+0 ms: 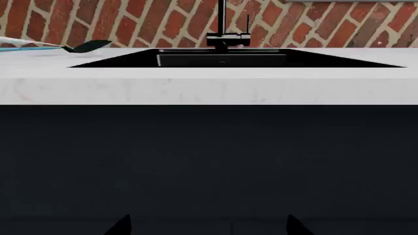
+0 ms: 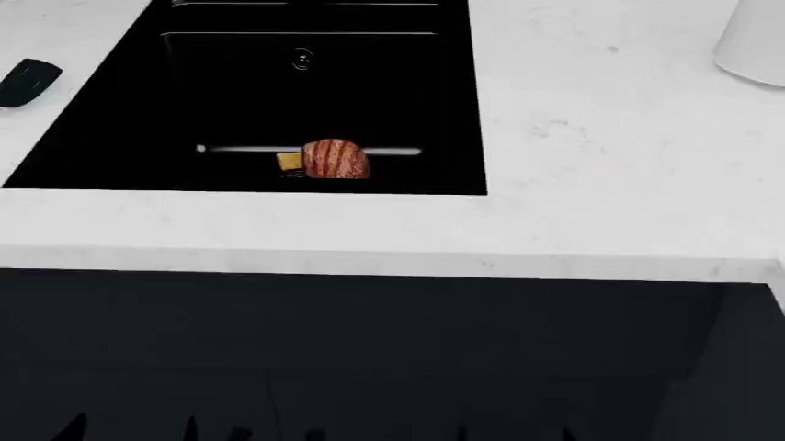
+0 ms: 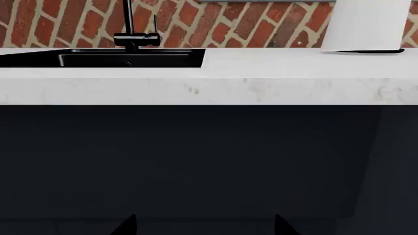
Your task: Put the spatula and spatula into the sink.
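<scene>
The black-headed spatula (image 1: 88, 46) lies on the white counter left of the sink (image 1: 130, 59), its pale handle running off the picture's edge. A thin light blue strip (image 1: 29, 48) lies along that handle; I cannot tell whether it is the other spatula. In the head view only the black spatula head (image 2: 28, 81) shows, left of the sink (image 2: 110, 138). My left gripper (image 1: 207, 227) and right gripper (image 3: 203, 226) are both open and hold nothing. They hang low in front of the dark cabinet, below the counter's edge.
A brown grill-marked piece of meat (image 2: 334, 158) and a small yellow piece (image 2: 289, 162) rest in the basin by a silver bar (image 2: 239, 149). The black faucet (image 1: 225, 36) stands behind the sink against the brick wall. A white container (image 2: 751, 41) stands at the counter's far right.
</scene>
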{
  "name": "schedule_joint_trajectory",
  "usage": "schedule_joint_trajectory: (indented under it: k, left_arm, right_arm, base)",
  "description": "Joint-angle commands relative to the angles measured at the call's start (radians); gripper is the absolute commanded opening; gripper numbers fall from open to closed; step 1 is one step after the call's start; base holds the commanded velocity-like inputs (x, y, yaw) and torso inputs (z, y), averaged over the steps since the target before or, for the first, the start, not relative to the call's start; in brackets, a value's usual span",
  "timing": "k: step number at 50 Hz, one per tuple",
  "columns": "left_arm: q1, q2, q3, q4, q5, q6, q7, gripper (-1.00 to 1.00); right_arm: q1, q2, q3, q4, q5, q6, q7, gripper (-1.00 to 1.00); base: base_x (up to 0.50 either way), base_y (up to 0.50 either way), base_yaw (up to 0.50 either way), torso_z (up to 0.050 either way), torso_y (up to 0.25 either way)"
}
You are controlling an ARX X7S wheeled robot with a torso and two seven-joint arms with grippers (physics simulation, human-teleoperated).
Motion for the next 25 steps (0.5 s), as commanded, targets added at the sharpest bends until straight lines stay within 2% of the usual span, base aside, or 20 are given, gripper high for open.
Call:
schedule_joint_trajectory:
  k: [1, 11, 25]
  left_arm:
    - [0.000, -0.010, 0.011, 0.000, -0.010, 0.000, -0.011, 1.00]
    - [0.009, -0.039, 0.032, 0.012, -0.051, 0.015, -0.073, 1.00]
    - [0.019, -0.064, 0.057, 0.028, -0.071, 0.014, -0.091, 1.00]
  right_arm:
    - [0.000, 0.009, 0.000, 0.000, 0.009, 0.000, 0.013, 1.00]
    - [-0.015, 0.041, -0.050, -0.014, 0.031, -0.004, 0.054, 1.00]
    - [-0.020, 0.060, -0.077, -0.025, 0.050, 0.001, 0.076, 1.00]
  base:
    - [0.00, 0.00, 0.00, 0.000, 0.000]
    - [0.00, 0.00, 0.00, 0.000, 0.000]
    - [0.00, 0.00, 0.00, 0.000, 0.000]
